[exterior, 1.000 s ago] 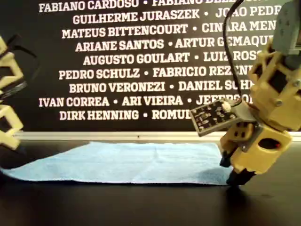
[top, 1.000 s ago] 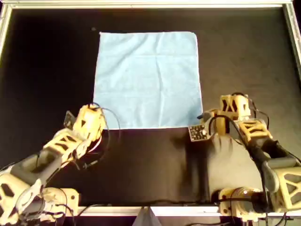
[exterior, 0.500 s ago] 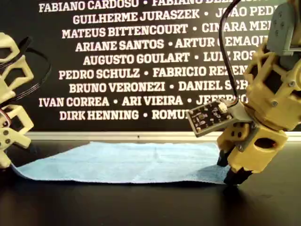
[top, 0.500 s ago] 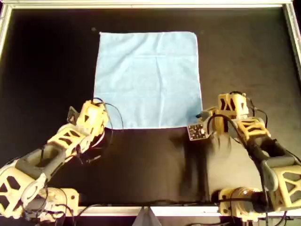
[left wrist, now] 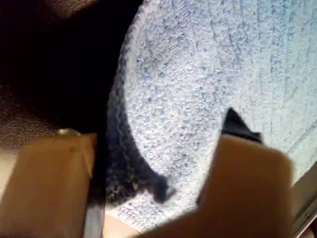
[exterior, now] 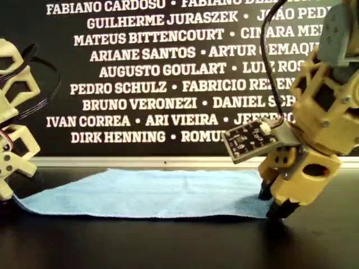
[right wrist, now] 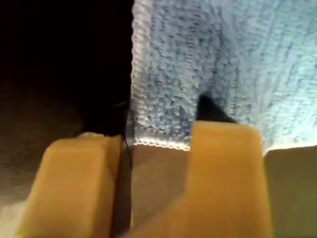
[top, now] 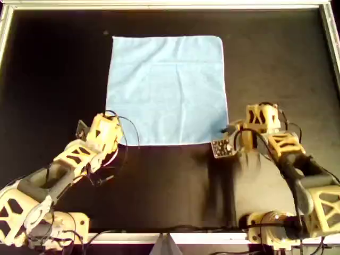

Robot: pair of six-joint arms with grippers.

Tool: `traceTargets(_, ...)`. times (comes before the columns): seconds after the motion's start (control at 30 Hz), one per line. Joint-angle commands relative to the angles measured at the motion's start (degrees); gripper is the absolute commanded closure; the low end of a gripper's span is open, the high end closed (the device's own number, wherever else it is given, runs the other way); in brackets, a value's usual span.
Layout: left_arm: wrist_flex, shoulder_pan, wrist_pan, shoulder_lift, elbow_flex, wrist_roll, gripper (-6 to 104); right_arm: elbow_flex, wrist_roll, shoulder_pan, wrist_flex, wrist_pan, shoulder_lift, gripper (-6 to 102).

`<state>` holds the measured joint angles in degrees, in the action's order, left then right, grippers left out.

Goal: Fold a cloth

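Cloth (top: 167, 88) before "AUGUSTO GOULART" wall (exterior: 162, 70)

From overhead we looked straight down on the whole black surface (top: 276, 64). Our exterior camera sat low at surface level, facing a name-printed wall (exterior: 168, 67). Both shared the cloth (top: 167, 87). Each wrist camera looked along its pincer, very close on a cloth corner.

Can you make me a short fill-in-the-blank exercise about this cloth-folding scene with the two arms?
1. The pale sky-blue square fabric cloth lies ____ on the black table.
2. In the overhead view, the left claw is at the cloth's lower ____ corner.
3. The right claw straddles the cloth's stitched ____.

Missing words: flat; left; corner
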<state>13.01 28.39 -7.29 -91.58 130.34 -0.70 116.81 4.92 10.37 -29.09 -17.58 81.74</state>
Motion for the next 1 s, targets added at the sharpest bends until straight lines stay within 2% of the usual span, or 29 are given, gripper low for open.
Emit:
traceTargets(0.0, -0.09, 0.44, 0.26, -0.44, -0.62, -0.62, 39, -5.89, -0.35, 0.09, 2.72, -0.79, -1.14, 63)
traceTargets(0.2, -0.18, 0.53, 1.14, -0.62, -1.32, -0.79, 65, -10.55, -0.62, 0.00, 2.72, -1.58, -4.57, 77)
traceTargets(0.4, -0.18, 0.53, 1.23, -0.62, -1.85, -0.35, 87, -9.49, -0.62, -0.09, 2.72, -1.58, -4.57, 97)
traceTargets(0.53, -0.18, 0.53, 1.23, -0.62, -1.85, -0.18, 101, -8.70, -0.62, -0.26, 2.55, -1.58, -3.34, 96)
traceTargets(0.67, -0.18, 0.53, 1.23, 0.35, -1.76, -0.53, 99, -6.15, -0.62, -1.23, 1.85, -1.32, 0.62, 86)
traceTargets(0.7, -0.18, 0.53, 1.23, 0.26, -1.67, -0.44, 99, -3.87, -0.53, -1.32, 1.85, -0.62, 2.90, 81)
traceTargets(0.8, -0.18, 0.53, 1.23, 0.18, -1.58, -0.62, 98, 5.36, 0.35, -0.97, 1.85, -1.49, 13.54, 61)
traceTargets(0.87, -0.18, 0.53, 1.23, 0.18, -1.67, -0.35, 98, 11.34, 0.53, -0.35, 1.85, -1.05, 21.80, 48)
traceTargets(0.97, -0.26, 0.53, 1.23, 0.18, -1.76, -0.18, 98, 15.82, 0.53, -0.18, 1.85, -0.53, 29.27, 33)
